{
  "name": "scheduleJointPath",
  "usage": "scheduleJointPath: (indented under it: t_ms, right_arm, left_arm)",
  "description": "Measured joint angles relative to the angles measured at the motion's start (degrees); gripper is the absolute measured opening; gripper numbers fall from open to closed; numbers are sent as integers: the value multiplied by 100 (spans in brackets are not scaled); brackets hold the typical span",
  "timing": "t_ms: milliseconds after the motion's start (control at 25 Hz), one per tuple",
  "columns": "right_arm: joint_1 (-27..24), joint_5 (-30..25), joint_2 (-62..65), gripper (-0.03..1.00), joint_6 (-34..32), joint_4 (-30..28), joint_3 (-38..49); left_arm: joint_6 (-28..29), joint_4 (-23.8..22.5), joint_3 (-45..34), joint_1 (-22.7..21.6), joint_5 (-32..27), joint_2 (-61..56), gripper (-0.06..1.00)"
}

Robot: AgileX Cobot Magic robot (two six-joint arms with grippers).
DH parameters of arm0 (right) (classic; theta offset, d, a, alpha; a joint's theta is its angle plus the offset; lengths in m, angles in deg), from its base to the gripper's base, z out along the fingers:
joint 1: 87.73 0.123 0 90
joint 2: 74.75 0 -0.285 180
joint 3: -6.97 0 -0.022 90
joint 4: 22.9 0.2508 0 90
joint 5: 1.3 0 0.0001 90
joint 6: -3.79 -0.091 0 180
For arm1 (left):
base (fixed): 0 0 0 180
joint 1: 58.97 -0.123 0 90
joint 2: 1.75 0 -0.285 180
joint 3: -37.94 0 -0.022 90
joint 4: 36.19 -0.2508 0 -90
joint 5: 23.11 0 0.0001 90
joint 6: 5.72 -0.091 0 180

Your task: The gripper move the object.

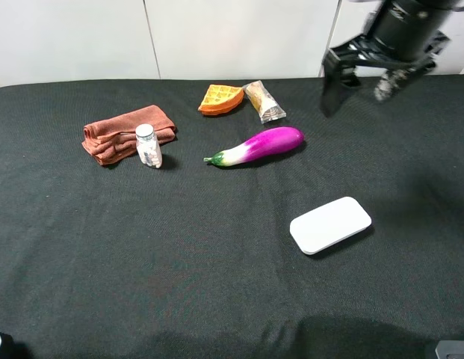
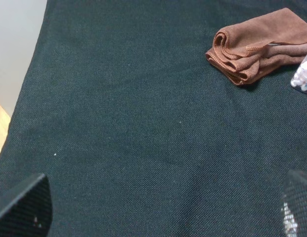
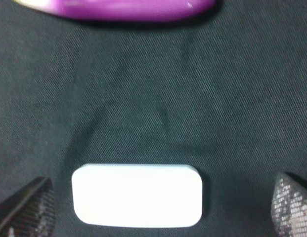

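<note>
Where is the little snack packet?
In the high camera view the snack packet lies at the far middle of the black table, right beside the orange waffle and just behind the purple eggplant.

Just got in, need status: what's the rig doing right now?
Nothing is held yet. The right tool hangs open above the table's far right, empty. The snack packet it should move lies untouched beside the waffle wedge, behind the eggplant. The white case sits nearer the front. The left tool is open over bare cloth.
</note>
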Motion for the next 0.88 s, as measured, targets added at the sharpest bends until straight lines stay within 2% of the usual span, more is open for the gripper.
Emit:
scheduleJointPath:
  t_ms: [240, 640, 880]
  right_arm:
    - [-560, 426, 1057, 66, -18, -136, 1206]
    - [-2050, 1503, 3294, 66, -18, -286, 3202]
    - [-2393, 1648, 4623, 66, -23, -297, 4096]
  left_arm:
    - [0, 0, 0, 0, 0, 0, 95]
    - [0, 0, 0, 0, 0, 0, 95]
    - [0, 0, 0, 0, 0, 0, 95]
